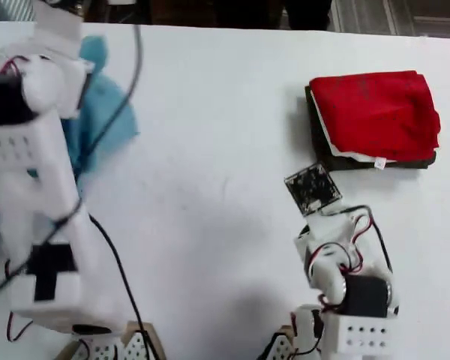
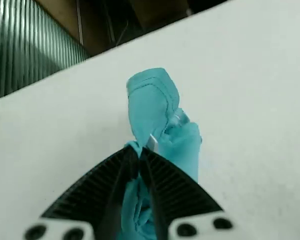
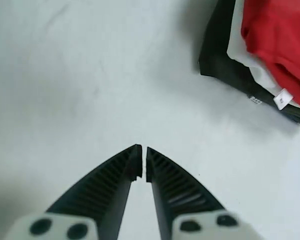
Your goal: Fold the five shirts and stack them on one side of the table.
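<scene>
Four shirts are in view. Three lie in one stack: a red shirt on top, a white shirt under it and a black shirt at the bottom. One teal shirt lies well apart from the stack. There is one table. Two arms stand on it, the right arm near the stack and the left arm far from it. There are two grippers, the left gripper and the right gripper.
</scene>
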